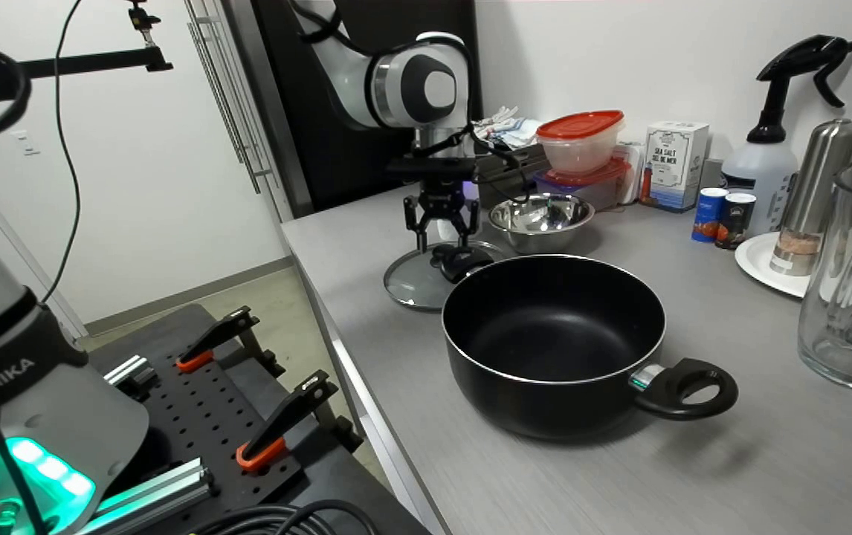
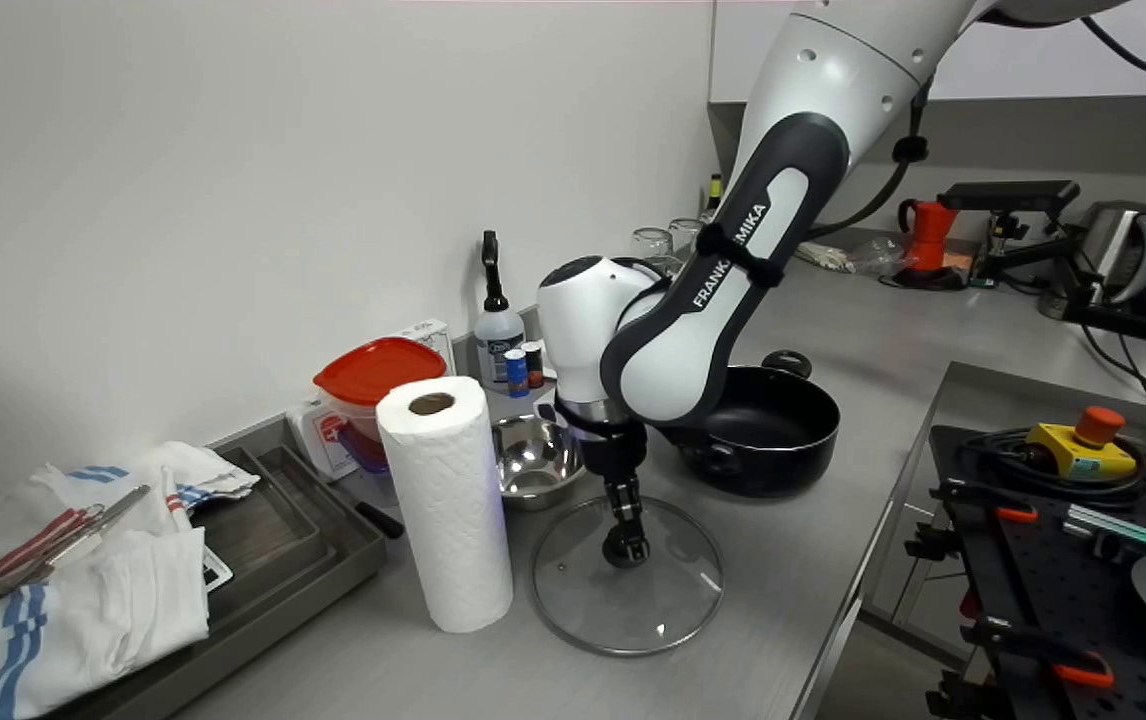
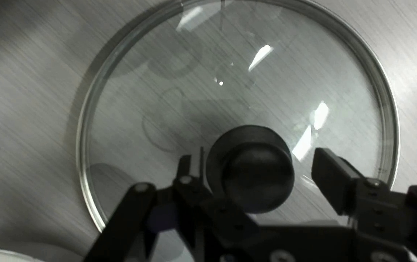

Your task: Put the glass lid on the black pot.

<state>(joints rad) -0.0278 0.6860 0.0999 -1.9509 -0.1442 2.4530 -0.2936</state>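
Note:
The glass lid lies flat on the grey counter, knob up; it shows in both exterior views [image 1: 411, 286] [image 2: 633, 615] and fills much of the wrist view [image 3: 132, 105]. Its dark centre knob [image 3: 257, 178] stands between my fingers. My gripper [image 3: 257, 165] is open, pointing straight down, with one finger on each side of the knob. The right finger in the wrist view is apart from the knob; the left one is close beside it. The gripper also shows in both exterior views [image 1: 442, 241] [image 2: 633, 553]. The black pot [image 1: 545, 405] [image 2: 783, 472] stands uncovered beside the lid, its inside bare.
A paper towel roll [image 2: 453, 520] stands upright close to the lid. A steel bowl [image 1: 541, 238] sits behind the lid and pot. Red-lidded containers [image 1: 582, 152], a glass pitcher [image 1: 827, 342] and a grey tray [image 2: 333, 565] with towels stand farther off. The counter's edge [image 1: 366, 423] runs near the pot.

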